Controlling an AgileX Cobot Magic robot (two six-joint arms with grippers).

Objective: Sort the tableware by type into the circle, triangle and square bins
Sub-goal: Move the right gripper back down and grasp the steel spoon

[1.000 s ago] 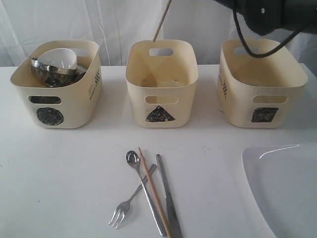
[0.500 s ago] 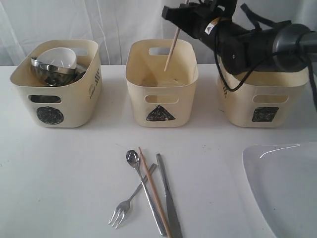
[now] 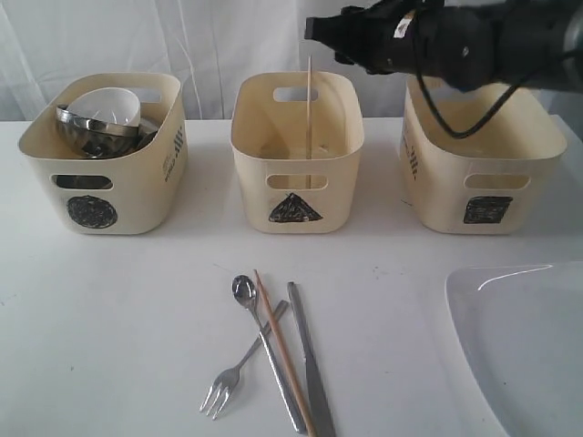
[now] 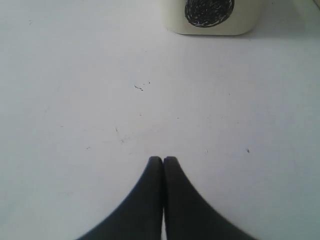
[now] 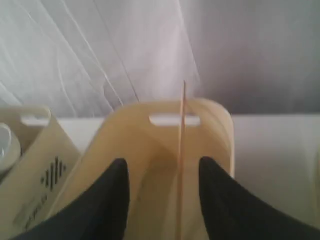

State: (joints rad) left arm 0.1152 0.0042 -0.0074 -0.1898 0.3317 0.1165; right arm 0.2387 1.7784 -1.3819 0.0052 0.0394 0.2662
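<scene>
One wooden chopstick stands nearly upright inside the triangle bin, reaching above its rim. My right gripper hovers over that bin's far side, open. In the right wrist view the chopstick runs between the spread fingers, touching neither. On the table in front lie the spoon, fork, knife and a second chopstick. The circle bin holds the steel bowl and small white bowl. My left gripper is shut and empty over bare table.
The square bin stands at the right, under my right arm. The large white plate fills the near right corner. The circle bin shows at the edge of the left wrist view. A white curtain hangs behind the bins.
My right gripper came over the triangle bin with the chopstick tilted, then opened. The chopstick now stands upright in the bin, free of the fingers.
</scene>
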